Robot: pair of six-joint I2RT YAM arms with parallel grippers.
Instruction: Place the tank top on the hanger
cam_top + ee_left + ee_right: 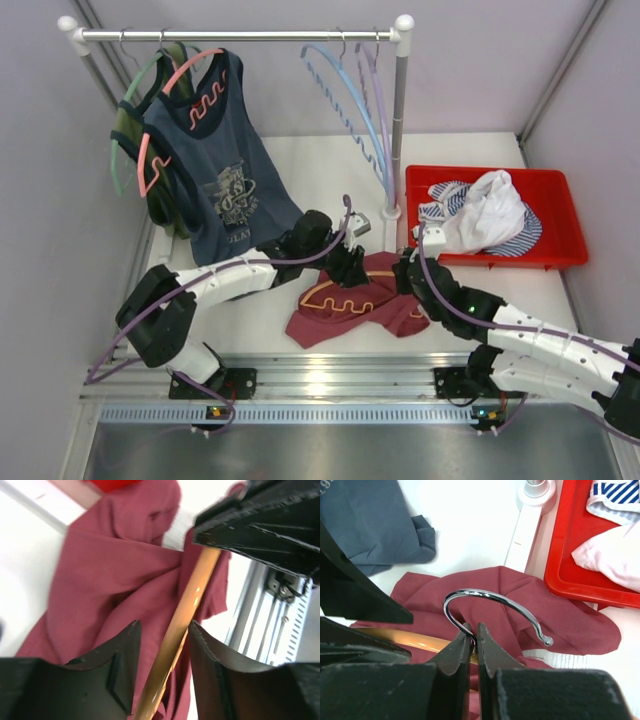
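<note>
**Right gripper**: clenched on the hanger, its fingertips pinched together on the stem at the foot of the metal hook. The hook arches up clear of the cloth.

**Left gripper**: released. Its jaws stand apart and straddle one orange shoulder of the hanger. One finger is right against the bar and the other is clear of it.

**Hanger**: held up by the right gripper, partly inside the tank top, its wavy lower bar towards the arm bases.

**Tank top**: maroon and crumpled, in a heap on the white table between the two arms, just ahead of their bases. It is partly threaded onto the hanger.

**Red tray**: right of the heap and farther back. It holds white and striped clothes.

**Navy tank top**: printed, on a salmon-pink hanger at the far left. Its hem trails onto the table near the left gripper.

**Light blue and lilac hangers**: bare, hanging at the far right of the rail.
</note>
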